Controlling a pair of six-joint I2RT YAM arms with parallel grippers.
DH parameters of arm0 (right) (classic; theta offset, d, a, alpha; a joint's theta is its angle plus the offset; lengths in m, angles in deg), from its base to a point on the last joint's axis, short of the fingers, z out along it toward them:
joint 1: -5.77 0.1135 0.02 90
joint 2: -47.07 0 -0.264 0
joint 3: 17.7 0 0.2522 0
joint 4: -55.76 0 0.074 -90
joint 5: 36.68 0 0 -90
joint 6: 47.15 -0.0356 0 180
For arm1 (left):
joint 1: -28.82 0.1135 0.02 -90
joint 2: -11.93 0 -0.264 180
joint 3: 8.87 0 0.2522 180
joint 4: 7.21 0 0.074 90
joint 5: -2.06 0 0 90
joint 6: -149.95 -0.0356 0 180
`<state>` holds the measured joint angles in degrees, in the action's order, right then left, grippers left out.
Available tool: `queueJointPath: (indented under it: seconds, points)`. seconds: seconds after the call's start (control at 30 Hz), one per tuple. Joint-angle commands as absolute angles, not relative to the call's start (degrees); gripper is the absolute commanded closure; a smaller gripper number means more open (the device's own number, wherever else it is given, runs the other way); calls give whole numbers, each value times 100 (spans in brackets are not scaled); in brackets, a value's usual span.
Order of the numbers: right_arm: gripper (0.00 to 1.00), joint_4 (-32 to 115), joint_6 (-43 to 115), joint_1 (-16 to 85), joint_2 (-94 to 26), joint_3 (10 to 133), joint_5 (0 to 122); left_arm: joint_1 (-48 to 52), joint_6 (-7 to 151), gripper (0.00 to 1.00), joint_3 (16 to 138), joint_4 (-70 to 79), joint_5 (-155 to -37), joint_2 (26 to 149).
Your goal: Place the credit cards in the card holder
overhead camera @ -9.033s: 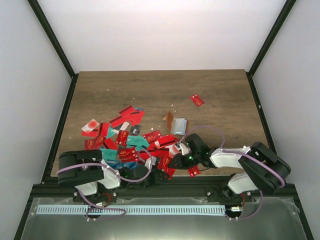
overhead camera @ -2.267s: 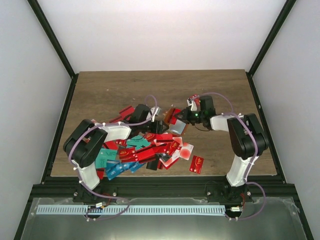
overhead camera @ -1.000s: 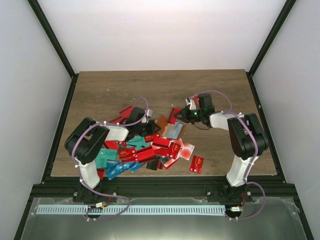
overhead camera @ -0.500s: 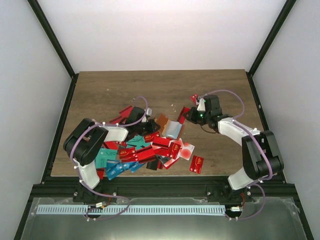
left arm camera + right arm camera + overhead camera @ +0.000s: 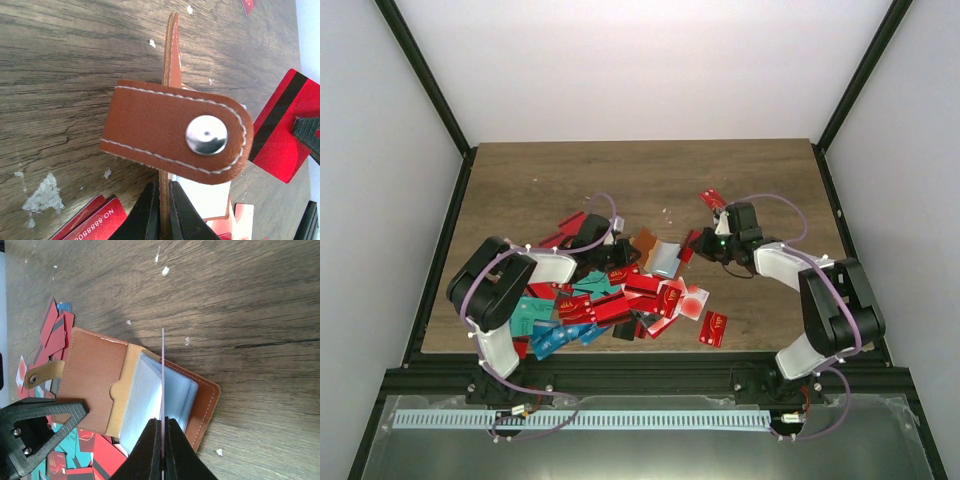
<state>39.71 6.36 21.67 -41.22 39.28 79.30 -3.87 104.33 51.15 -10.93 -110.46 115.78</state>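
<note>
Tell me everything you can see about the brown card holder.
The card holder is a small brown leather-look wallet with pale stitching, lying open on the wooden table. Its strap carries a shiny metal snap, unfastened. Inside are pale blue see-through sleeves. The left tool pinches the edge of one flap; the right tool holds a red card edge-on over the sleeves.

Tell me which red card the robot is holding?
The red plastic card with the black stripe, pinched on edge in the right gripper at the open brown leather card holder; the other cards lie loose on the table.
</note>
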Motion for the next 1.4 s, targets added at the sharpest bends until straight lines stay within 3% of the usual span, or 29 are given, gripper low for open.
queueJointPath:
  seconds: [0.0, 0.37, 0.83, 1.13, 1.37]
  points:
    - [99, 4305, 570, 2179, -4291, 3916, 8228, -423, 10381, 95, 5087, -1115, -11017, 11469]
    - [99, 5150, 359, 2205, -4482, 3911, 9289, -430, 10386, 95, 5117, -1152, -11099, 11567]
    - [99, 6355, -64, 2535, -5646, 4437, 10080, -408, 10364, 94, 5143, -1395, -11562, 11834]
    - [99, 6867, -302, 2545, -6245, 4647, 10359, -353, 10293, 88, 5153, -1377, -11966, 11964]
    - [99, 6960, -244, 2544, -6478, 4631, 10419, -288, 10034, 70, 5091, -825, -11769, 11610]
